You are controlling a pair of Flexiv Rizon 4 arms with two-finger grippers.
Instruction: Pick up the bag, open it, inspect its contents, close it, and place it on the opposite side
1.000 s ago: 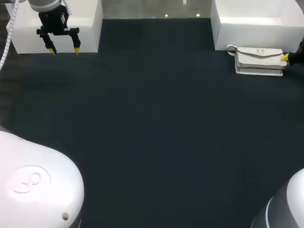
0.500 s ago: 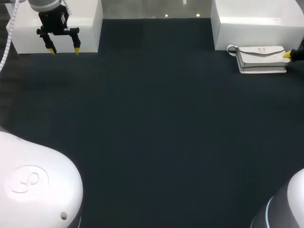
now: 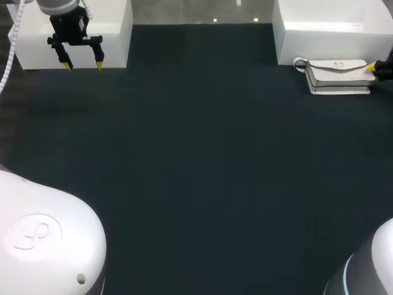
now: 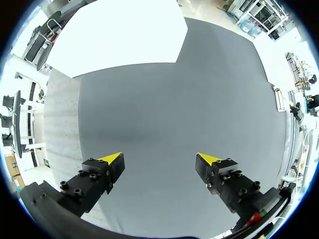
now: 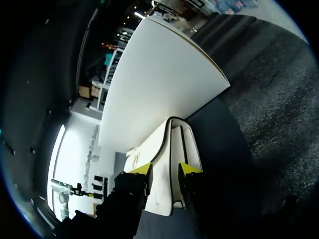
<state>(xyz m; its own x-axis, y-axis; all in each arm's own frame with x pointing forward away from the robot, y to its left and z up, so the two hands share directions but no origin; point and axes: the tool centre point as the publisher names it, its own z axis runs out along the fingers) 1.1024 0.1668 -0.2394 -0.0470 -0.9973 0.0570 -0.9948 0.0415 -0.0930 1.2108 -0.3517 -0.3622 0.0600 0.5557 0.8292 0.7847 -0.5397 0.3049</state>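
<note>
**White bag being released at the far right**

The white bag (image 3: pixel 338 77) (image 5: pixel 164 149) lies on the dark mat (image 3: pixel 196 172) at the far right, against a white box (image 3: pixel 331 31). The right gripper (image 3: pixel 373 69) (image 5: pixel 165 169) has its fingers narrowly apart, releasing the bag's right end. At the far left, before another white box (image 3: pixel 116 37), the left gripper (image 3: pixel 81 63) (image 4: pixel 159 159) hangs above the mat, fingers spread wide.

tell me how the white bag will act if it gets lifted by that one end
The white bag looks structured, with a flat flap and layered edges, so it should probably hold its shape rather than flop. Held at one end by the right gripper, its far end may sag or swing. Its thin strap loop would likely dangle loose.
</note>
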